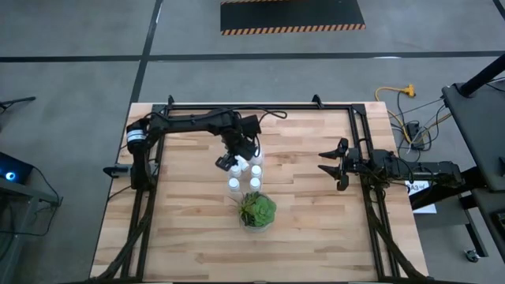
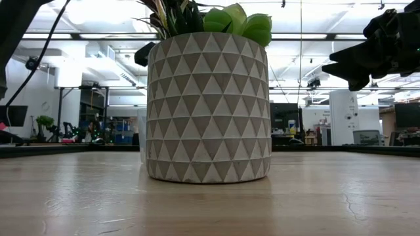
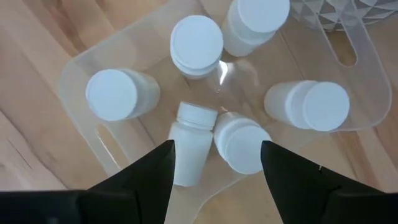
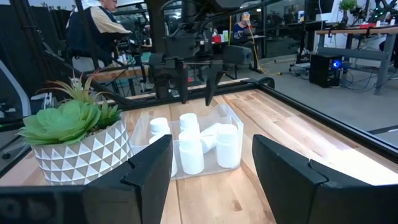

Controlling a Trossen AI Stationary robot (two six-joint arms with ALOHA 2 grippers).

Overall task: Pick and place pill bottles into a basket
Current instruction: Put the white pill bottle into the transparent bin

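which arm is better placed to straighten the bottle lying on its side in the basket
Left, probably. The left gripper hangs open right above the basket, with the tipped pill bottle below its fingers. The right gripper waits open near the table's right edge, well away.

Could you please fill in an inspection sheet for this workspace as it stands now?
Surface: wooden table, bare boards around the middle group.
Job's things: six pill bottles all inside the clear basket; five upright, one lying on its side.
Clutter: potted plant right beside the basket.
Grippers: left gripper open, directly above the basket, holding nothing; right gripper open, waiting over the table's right side.
Cables: yellow and black leads on the floor beyond the table's right edge.
Surroundings: striped floor mat; people at benches beyond the table.
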